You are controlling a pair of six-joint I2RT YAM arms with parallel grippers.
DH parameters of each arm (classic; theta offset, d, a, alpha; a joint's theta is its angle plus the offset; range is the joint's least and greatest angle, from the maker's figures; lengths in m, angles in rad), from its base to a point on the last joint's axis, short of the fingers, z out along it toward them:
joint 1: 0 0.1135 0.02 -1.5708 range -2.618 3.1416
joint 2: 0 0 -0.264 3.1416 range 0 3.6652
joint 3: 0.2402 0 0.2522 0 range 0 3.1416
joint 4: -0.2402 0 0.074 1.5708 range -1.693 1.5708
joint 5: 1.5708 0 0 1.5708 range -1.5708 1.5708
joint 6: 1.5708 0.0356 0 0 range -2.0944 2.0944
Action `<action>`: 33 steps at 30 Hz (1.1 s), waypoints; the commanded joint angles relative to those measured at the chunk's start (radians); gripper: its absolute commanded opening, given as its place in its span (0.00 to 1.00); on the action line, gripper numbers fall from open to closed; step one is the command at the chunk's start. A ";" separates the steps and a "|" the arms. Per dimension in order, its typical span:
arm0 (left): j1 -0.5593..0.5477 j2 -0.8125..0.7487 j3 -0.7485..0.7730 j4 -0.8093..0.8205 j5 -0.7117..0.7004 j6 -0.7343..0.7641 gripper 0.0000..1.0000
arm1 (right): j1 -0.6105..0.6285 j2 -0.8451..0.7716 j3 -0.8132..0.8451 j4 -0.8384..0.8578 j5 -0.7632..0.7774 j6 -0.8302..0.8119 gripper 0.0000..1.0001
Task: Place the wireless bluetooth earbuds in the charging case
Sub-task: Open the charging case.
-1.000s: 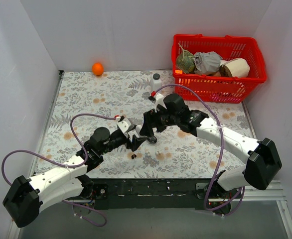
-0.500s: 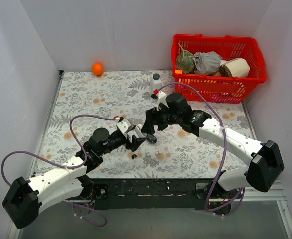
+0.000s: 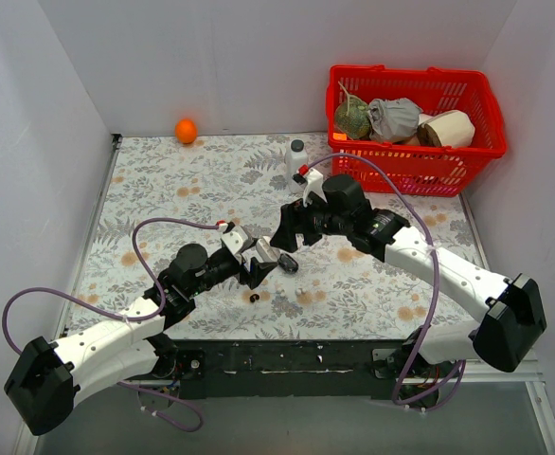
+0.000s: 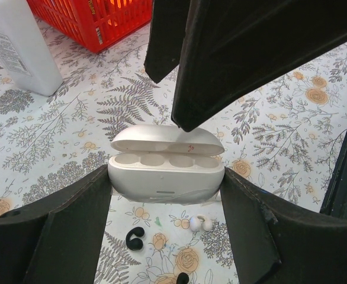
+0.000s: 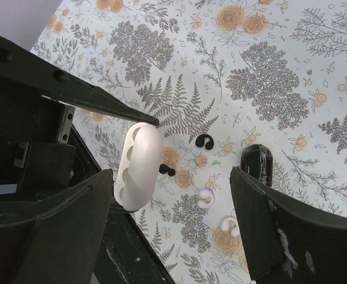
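Two arms meet over the middle of a flower-patterned counter. The left tool is closed on a white charging case, one finger pressed against each end. The case's lid stands open, showing four round recesses in the body. The right tool hangs just above the case with its jaws spread wide and nothing between them; in the left wrist view its dark fingers fill the top of the frame.

The earbuds lie loose on the counter well below the held case. They are two small black ones and two whitish ones. None of them touches either tool. A glossy black case rests on the counter near the earbuds.

At the far right stands a red basket holding several things, with a white bottle just left of it. An orange ball lies at the far edge, well apart from the arms.
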 commanded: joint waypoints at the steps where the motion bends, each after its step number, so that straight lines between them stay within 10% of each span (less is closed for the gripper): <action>1: -0.006 -0.019 -0.009 0.008 -0.010 0.008 0.00 | -0.004 -0.020 0.022 0.039 -0.029 -0.003 0.87; 33: -0.006 -0.025 -0.001 0.020 -0.010 0.011 0.00 | -0.018 0.032 0.022 0.071 -0.112 0.020 0.76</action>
